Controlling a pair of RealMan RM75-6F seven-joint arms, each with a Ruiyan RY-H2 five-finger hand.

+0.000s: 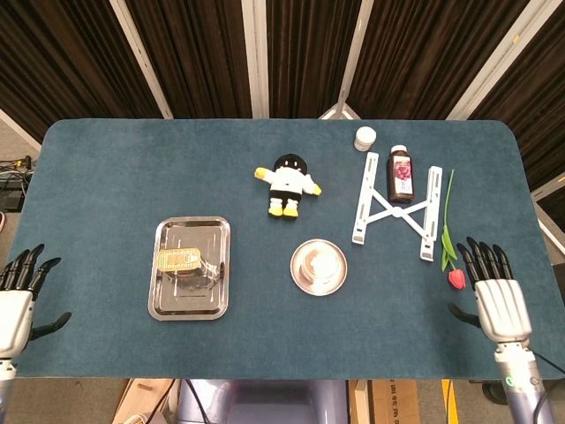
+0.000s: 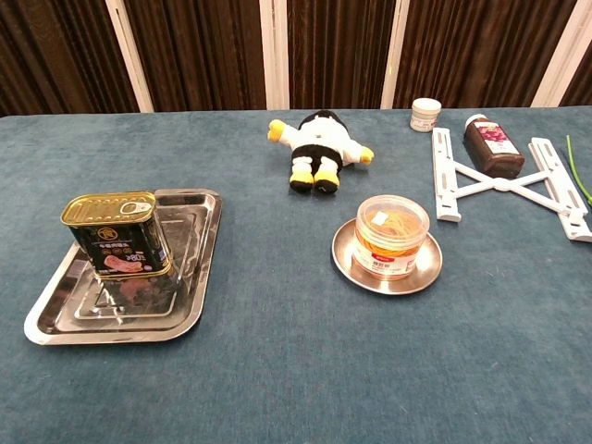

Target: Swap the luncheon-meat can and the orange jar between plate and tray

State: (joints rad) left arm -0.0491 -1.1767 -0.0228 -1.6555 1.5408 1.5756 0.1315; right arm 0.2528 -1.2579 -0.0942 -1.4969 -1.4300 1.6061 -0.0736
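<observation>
The orange jar [image 1: 320,262] [image 2: 391,236] stands upright on the round metal plate [image 1: 300,275] [image 2: 417,277] near the table's middle. The luncheon-meat can [image 1: 178,259] [image 2: 117,234] stands in the rectangular metal tray [image 1: 196,298] [image 2: 190,277] to the left. My right hand [image 1: 500,300] hovers open over the table's front right corner, far from the jar. My left hand [image 1: 19,297] is open off the table's front left edge. Neither hand shows in the chest view.
A plush doll [image 1: 288,185] lies behind the plate. A white folding stand [image 1: 396,212], a dark bottle [image 1: 402,173] and a small white jar [image 1: 365,139] sit at the back right. A tulip [image 1: 450,238] lies near my right hand.
</observation>
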